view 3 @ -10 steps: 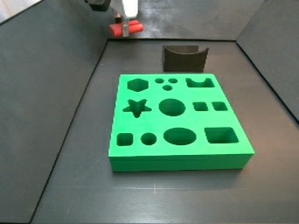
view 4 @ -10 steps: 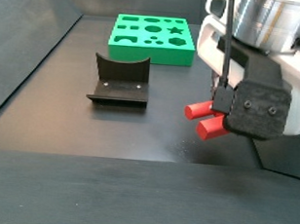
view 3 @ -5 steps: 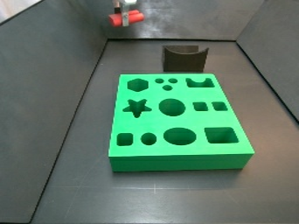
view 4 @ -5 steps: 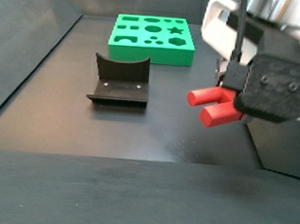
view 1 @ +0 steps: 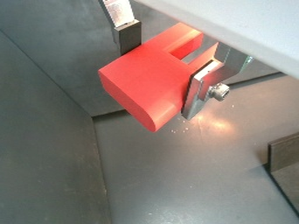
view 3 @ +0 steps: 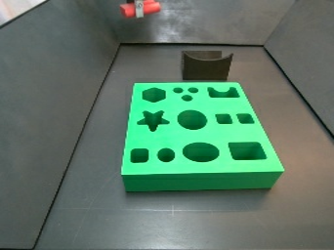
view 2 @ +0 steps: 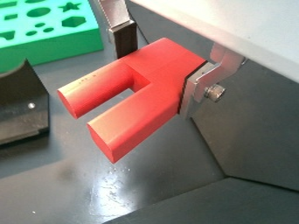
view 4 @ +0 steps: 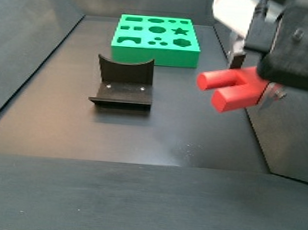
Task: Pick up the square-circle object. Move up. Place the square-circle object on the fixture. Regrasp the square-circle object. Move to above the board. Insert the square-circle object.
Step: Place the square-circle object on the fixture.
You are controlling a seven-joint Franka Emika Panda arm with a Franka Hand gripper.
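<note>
Square-circle object: red plastic piece, a blocky body with two prongs projecting from it, held clear of the floor; also seen as a solid red block in a wrist view, as a red forked shape in a side view, and as a small red spot at the top edge in a side view. Gripper: positioned at the blocky end of the square-circle object, its two flat silver fingers clamped against opposite faces of the piece, prongs pointing away from the gripper body; in a side view the gripper sits to the right of the fixture and above floor level. Fixture: dark bracket with a curved notch, standing on the dark floor, unoccupied, well apart from the square-circle object; in a side view it stands just beyond the board's far edge. Board: bright green slab with star, hexagon, circle, square and oval cut-outs, lying flat on the floor; in a side view it lies behind the fixture, and a corner of it shows in a wrist view. All visible cut-outs are empty.
</note>
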